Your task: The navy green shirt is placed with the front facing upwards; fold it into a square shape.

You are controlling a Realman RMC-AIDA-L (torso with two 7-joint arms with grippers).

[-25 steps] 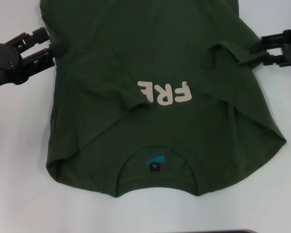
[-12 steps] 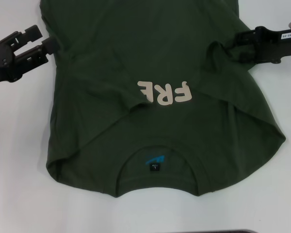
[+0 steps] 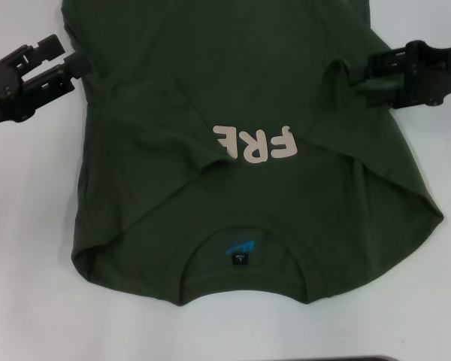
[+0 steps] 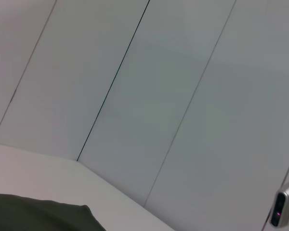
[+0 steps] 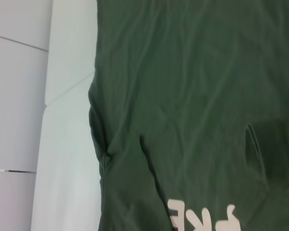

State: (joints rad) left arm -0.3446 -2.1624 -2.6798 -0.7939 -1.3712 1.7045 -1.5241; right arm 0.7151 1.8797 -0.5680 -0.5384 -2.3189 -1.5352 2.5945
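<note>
Currently: navy green shirt (image 3: 240, 143) spread front-up on white counter (image 3: 30, 248), collar and black neck label (image 3: 240, 259) at the near edge, pale lettering (image 3: 257, 143) readable upside-down at mid-chest. Both sleeves already turned inward over the body; side edges roughly straight, a few diagonal creases running from the letters toward the collar corners.

Left claw (image 3: 74, 62) at the shirt's left edge, level with the far half of the body, jaws spread wide and pointing inward; tips just at the fabric border, no cloth visibly pinched between them. Right claw (image 3: 355, 77) opposite, tips lying over the right edge beside the folded-in sleeve crease; jaws wide open, grip on cloth not confirmed. Left wrist view mostly wall panels, only a corner of green cloth at the bottom; right wrist view looks down on shirt body and part of the lettering.

Judged step: adjusting the right sleeve with the right claw while the left waits, ahead of a lengthwise fold, hem toward collar or the reverse.

Notes for doing it well:
- Pinch both layers at each edge (body plus tucked sleeve), otherwise sleeve likely to slide out on lift.
- Keep both claws level with each other along the shirt so the fold line runs square.
- Lift only enough to clear the counter; keep light tension between claws to flatten creases.
- Lay edge on edge before release.
</note>
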